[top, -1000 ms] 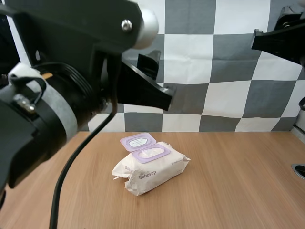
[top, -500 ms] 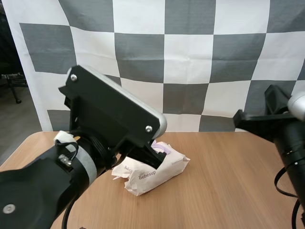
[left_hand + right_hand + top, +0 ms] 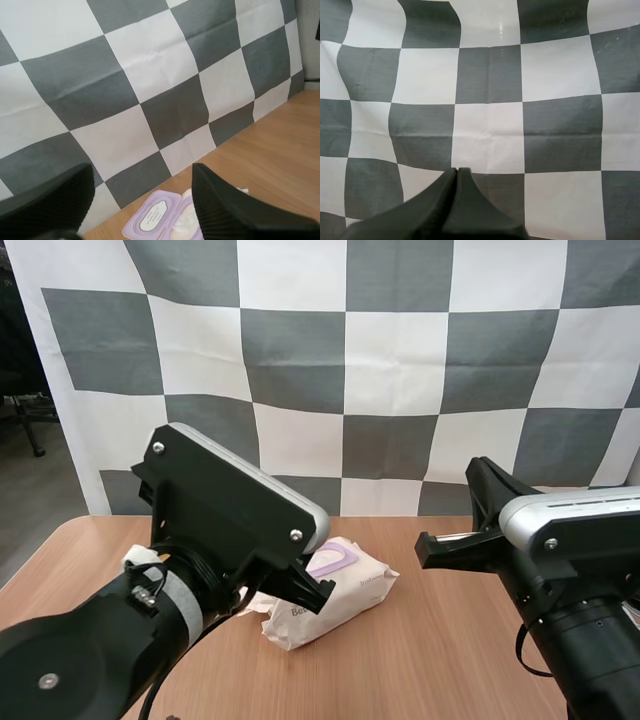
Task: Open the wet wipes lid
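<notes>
The left fingers [image 3: 225, 210] stand wide apart with nothing between them, ribbed faces turned to each other. They hang above the near side of the wet wipes pack [image 3: 345, 592] without touching it. The right fingers [image 3: 456, 200] lie pressed together as one dark wedge and hold nothing. In the high view the right arm [image 3: 580, 570] sits at the right of the counter [image 3: 440, 640], well apart from the pack.

The pack lies around the middle of the counter, its left part hidden behind the left arm [image 3: 220, 510]. Its purple lid [image 3: 151, 221] is folded back flat toward the far side, inner face up, beside the oval opening [image 3: 186, 223] where white wipes show.

By this the opening step looks done. I judge the next move calls only for keeping both arms clear, the left one without brushing the lid and tipping it shut.
</notes>
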